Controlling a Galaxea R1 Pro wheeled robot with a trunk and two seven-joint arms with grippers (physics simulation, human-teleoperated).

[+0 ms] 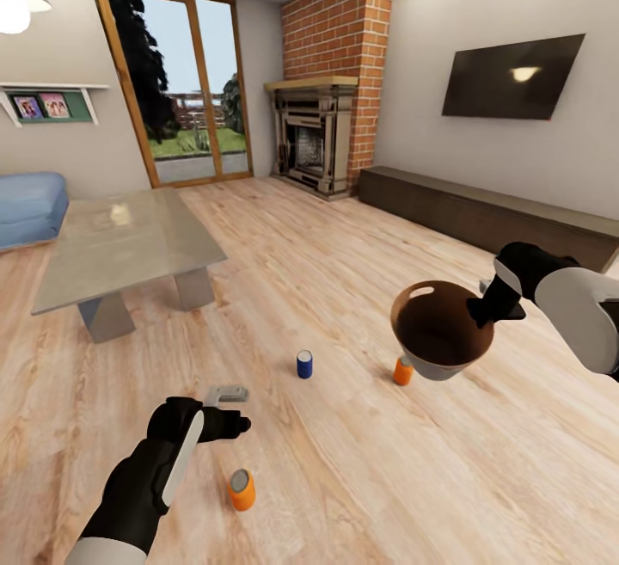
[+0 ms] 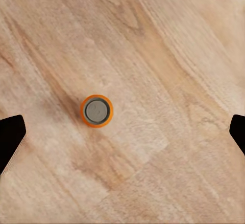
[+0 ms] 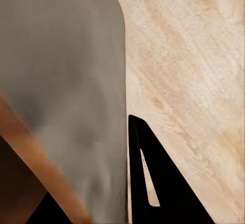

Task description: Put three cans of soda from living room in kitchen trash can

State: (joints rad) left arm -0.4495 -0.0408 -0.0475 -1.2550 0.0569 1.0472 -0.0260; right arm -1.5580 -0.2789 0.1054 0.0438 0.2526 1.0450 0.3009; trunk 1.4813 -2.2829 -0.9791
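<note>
Soda cans, three of them, stand upright on the wooden floor (image 1: 344, 479) of the living room. The blue can (image 1: 304, 365) is in the middle of the scene, an orange can (image 1: 403, 371) stands to its right, and a second orange can (image 1: 242, 489) stands nearest, towards the left.

The left gripper (image 1: 225, 394) hangs above the floor, just beyond and slightly left of the near orange can. In the left wrist view that can (image 2: 96, 110) is seen from straight above, its grey top ringed in orange, lying between the two dark fingertips (image 2: 10, 137) but closer to one of them. The fingers are spread wide and touch nothing; the can stands free of them on the boards.

The right gripper (image 1: 494, 307) is clamped on the right-hand rim of the trash can (image 1: 443, 333), which is held off the floor, tilted so its brown inside and the oval handle cut-out face the head camera. The bin's lower edge overlaps the right orange can in the head view; whether they touch I cannot tell. In the right wrist view the bin's grey outer wall (image 3: 66, 81) lies against one black finger (image 3: 163, 183).

Farther off, a glass-topped coffee table (image 1: 120, 247) stands at left, a blue sofa (image 1: 30, 204) beyond it, a brick fireplace (image 1: 322, 135) at the far wall, and a black TV (image 1: 511, 75) above a long dark cabinet (image 1: 481, 212) on the right.
</note>
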